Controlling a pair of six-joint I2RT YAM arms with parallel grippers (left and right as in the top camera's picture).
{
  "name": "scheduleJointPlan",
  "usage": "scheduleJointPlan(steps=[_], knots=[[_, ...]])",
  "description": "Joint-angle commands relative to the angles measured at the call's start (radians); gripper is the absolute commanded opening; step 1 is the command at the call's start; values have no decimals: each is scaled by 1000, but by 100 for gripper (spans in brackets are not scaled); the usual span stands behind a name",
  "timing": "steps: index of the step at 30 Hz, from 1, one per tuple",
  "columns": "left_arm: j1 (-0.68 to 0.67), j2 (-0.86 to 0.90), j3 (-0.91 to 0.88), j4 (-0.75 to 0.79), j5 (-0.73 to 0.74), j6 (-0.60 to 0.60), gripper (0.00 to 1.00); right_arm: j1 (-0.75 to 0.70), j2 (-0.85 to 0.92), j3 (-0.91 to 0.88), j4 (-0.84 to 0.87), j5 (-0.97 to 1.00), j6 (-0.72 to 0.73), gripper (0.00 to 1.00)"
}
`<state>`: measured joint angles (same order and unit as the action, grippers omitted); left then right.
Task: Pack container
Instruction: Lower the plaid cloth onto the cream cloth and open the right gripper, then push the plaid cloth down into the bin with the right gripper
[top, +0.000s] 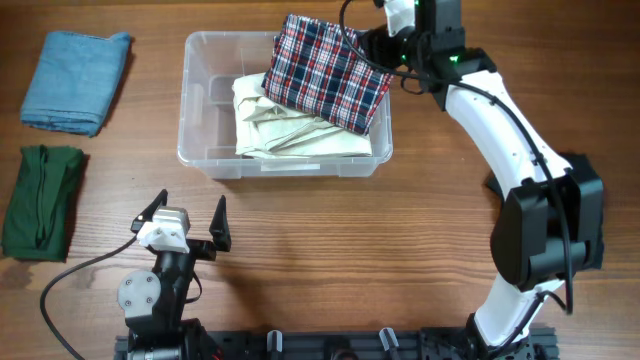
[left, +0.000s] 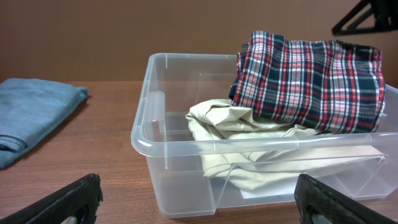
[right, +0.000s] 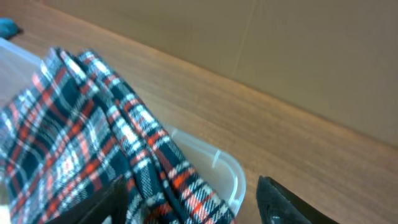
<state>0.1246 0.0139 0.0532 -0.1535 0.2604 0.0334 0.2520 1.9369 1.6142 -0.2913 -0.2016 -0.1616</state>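
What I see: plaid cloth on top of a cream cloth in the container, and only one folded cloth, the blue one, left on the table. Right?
Not quite. The overhead view shows three folded cloths left on the table: the blue one, a dark green one beside it, and a black one at the right. The plaid cloth does lie on the cream cloth in the container.

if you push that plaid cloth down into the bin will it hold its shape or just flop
Probably floppy: the plaid cloth is folded fabric that sags over the container rim. Likely light, since it sits propped on the cream cloth. It should squash down rather than slide or roll.
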Motion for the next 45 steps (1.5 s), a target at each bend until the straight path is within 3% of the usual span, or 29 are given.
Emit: scheduleJointPlan(steps=[1, 5, 13, 17, 23, 28, 31, 37, 41, 45], knots=[[-5, -7, -6, 1, 1, 15, 100, 15, -82, 49, -2, -76, 9, 58], [-5, -7, -6, 1, 1, 15, 100, 74, -87, 49, -6, -99, 14, 45], [-5, -7, -6, 1, 1, 15, 100, 216, -26, 48, 26, 36, 4, 14], [-5, -7, -6, 1, 1, 15, 100, 243, 36, 48, 70, 50, 8, 5], [-5, -7, -6, 1, 1, 15, 100, 244, 108, 48, 99, 92, 26, 4], [-5, -7, -6, 1, 1, 15, 100, 245, 111, 67, 10, 126, 69, 4], [-5, -7, -6, 1, 1, 15, 100, 245, 101, 161, -145, 128, 95, 4], [-5, -7, -6, 1, 1, 15, 100, 244, 101, 517, -544, 147, 118, 4], [-5, -7, -6, 1, 1, 15, 100, 245, 101, 620, -607, 140, 127, 4], [-5, -7, -6, 1, 1, 15, 100, 245, 116, 616, -541, 108, 162, 8]])
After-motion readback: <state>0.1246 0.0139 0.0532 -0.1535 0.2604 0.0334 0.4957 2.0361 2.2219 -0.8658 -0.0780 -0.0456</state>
